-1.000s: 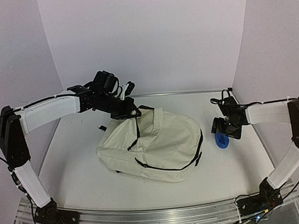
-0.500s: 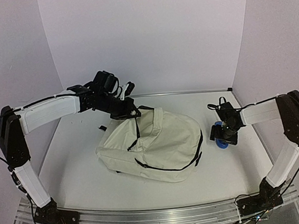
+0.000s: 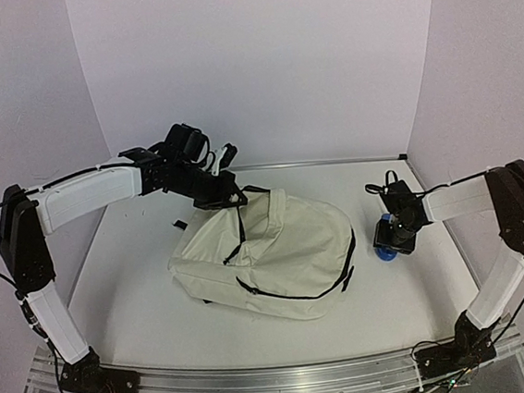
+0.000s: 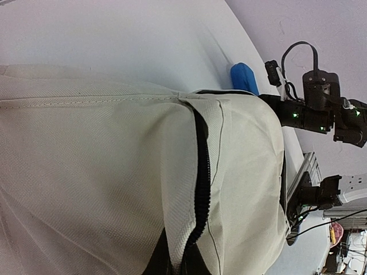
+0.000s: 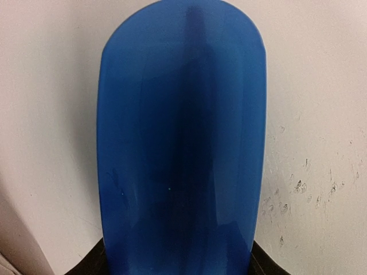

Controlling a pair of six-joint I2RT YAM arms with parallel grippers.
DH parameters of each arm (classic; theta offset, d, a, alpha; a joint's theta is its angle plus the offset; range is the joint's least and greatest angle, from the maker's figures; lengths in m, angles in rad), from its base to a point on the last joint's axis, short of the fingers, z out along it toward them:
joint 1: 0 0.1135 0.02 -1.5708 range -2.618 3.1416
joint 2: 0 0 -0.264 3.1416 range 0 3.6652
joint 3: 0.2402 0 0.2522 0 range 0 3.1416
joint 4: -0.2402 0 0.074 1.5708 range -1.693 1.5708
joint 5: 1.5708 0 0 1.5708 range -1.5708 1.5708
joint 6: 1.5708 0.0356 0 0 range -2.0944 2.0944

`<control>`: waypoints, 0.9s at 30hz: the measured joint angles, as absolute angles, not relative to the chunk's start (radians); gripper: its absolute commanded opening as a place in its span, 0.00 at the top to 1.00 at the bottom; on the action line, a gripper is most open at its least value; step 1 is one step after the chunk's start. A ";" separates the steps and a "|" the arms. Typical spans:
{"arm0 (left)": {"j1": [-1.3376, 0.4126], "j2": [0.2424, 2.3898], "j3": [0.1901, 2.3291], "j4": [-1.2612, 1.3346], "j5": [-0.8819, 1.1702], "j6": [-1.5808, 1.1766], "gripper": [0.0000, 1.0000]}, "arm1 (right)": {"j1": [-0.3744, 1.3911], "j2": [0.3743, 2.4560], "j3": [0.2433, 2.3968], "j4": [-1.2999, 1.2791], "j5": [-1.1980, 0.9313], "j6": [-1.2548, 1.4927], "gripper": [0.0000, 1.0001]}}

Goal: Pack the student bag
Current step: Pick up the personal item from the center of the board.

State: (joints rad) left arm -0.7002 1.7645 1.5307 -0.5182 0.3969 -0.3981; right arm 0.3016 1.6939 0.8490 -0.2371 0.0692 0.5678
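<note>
We cannot tell whether the right end effector [image 3: 394,238], straddling the glossy blue rounded object [image 5: 180,143], grips it, so its slick shell may slip; the left end effector [image 3: 232,197] sits closed at the top of the cream fabric student bag [image 3: 267,252] on the table [image 3: 133,302].

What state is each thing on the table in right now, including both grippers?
student bag: lying on the table, top end pinched
blue case: flat on the table, apart from the bag
left gripper: shut on the bag's top edge
right gripper: straddling the blue case, grip unclear
</note>
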 measured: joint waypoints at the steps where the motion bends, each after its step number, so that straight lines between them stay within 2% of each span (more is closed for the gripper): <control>1: -0.699 1.767 1.533 -0.519 0.397 -0.397 1.00 | 0.302 1.684 0.842 -0.240 0.068 0.565 0.46; 7: -0.698 1.769 1.537 -0.524 0.398 -0.397 1.00 | 0.302 1.586 0.822 -0.289 0.057 0.550 0.48; 11: -0.697 1.769 1.537 -0.524 0.400 -0.397 1.00 | 0.302 1.446 0.830 -0.337 0.039 0.533 0.49; 17: -0.695 1.771 1.537 -0.524 0.405 -0.397 1.00 | 0.311 1.295 0.943 -0.455 -0.070 0.492 0.51; 22: -0.693 1.771 1.537 -0.523 0.414 -0.397 1.00 | 0.432 1.241 1.097 -0.519 -0.190 0.479 0.52; 27: -0.692 1.773 1.537 -0.523 0.420 -0.398 1.00 | 0.665 1.324 1.222 -0.536 -0.220 0.490 0.51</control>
